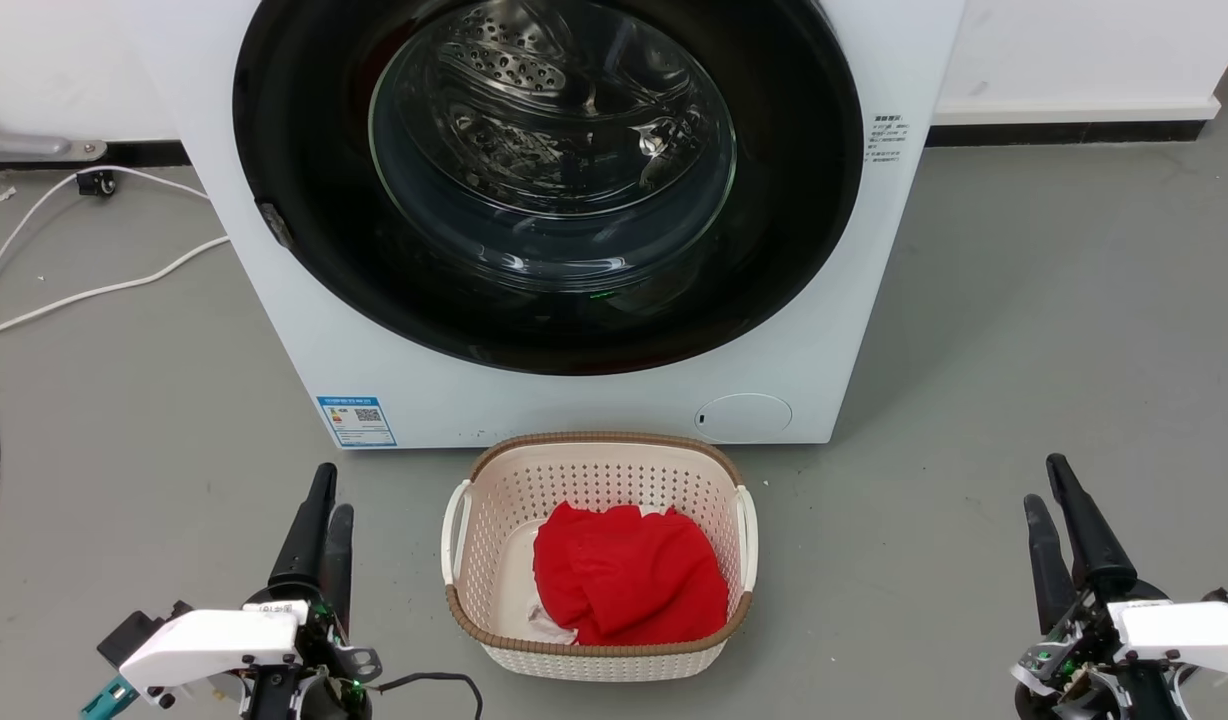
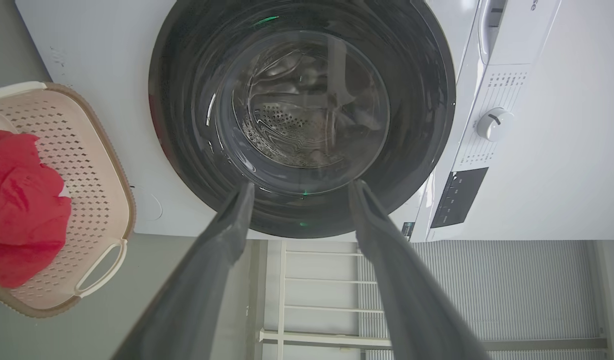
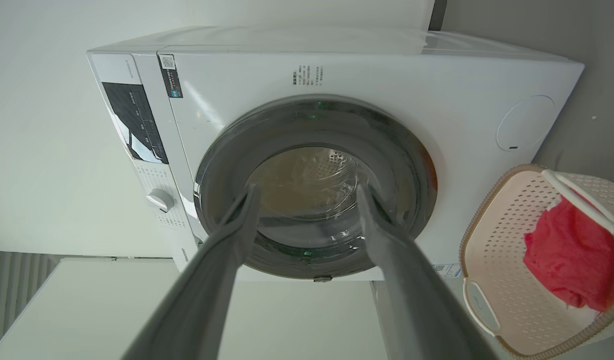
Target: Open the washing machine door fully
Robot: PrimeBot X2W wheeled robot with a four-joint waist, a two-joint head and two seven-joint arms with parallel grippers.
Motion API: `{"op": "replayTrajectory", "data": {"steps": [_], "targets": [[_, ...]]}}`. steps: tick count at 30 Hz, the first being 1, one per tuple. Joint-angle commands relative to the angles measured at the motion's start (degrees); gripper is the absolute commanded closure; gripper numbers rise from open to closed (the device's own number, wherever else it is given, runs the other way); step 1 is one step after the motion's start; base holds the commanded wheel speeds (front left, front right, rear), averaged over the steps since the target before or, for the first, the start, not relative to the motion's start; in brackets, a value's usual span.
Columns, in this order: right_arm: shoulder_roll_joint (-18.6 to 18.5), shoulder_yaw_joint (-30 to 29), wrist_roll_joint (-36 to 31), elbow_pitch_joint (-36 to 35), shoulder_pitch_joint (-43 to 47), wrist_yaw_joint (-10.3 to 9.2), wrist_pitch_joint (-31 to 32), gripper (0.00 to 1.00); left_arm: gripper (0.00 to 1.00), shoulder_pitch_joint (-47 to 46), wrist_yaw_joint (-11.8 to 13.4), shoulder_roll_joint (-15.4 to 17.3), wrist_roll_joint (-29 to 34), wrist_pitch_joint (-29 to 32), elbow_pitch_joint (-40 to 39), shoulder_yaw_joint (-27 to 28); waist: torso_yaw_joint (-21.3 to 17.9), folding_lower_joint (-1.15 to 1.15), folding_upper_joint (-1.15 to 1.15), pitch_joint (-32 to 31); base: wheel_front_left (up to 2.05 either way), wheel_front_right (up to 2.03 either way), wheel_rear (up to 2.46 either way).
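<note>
While the washing machine door (image 1: pixel 549 335) lies shut, flush against the front of the washing machine (image 1: pixel 304 340), both claws are held low before the machine and well apart from it. The left claw (image 1: pixel 333 492) is seen before the machine's lower left corner, its two dark fingers parted with nothing between them (the gap is plain in the left wrist view, where the door's black disc is seen beyond the fingertips). The right claw (image 1: pixel 1044 482) is placed out past the machine's right side, likewise spread open and empty, and the door is faced from there, untouched. A small grey fitting (image 1: pixel 274 225) is borne on the door's left edge. Just before the machine's foot, between the two claws, a pale perforated basket (image 1: pixel 594 445) is set on the grey floor (image 1: pixel 1024 330), and a red cloth (image 1: pixel 624 575) is heaped inside it.
</note>
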Motion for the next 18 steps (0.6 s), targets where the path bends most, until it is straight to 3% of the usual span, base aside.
{"op": "replayTrajectory", "data": {"steps": [1,10,11,18], "targets": [[-0.11,0.10,-0.95,-1.53,-0.43,0.00,-0.48,0.00,0.00,-0.70,-0.07,0.25,0.64,-0.47,-1.60,-0.14,-0.02,0.00,0.00,-0.01,0.00,0.00,0.00],[-0.05,0.51,-11.94,-4.96,0.30,0.00,-2.71,0.00,0.00,-0.87,-0.09,0.23,8.26,-2.70,-5.37,-0.08,-0.28,0.00,0.00,-0.12,0.00,0.00,0.00],[-0.03,0.70,-15.71,-6.20,0.69,0.00,-3.41,0.00,0.00,-0.92,-0.10,0.22,12.16,-3.38,-6.54,0.21,-0.34,0.00,0.00,-0.14,0.00,0.00,0.00],[0.02,0.94,-26.61,-8.86,1.46,0.00,-4.96,0.00,0.00,-0.78,-0.11,0.20,21.36,-4.91,-8.67,1.02,-0.48,0.00,0.00,-0.19,0.00,0.00,0.00]]}}
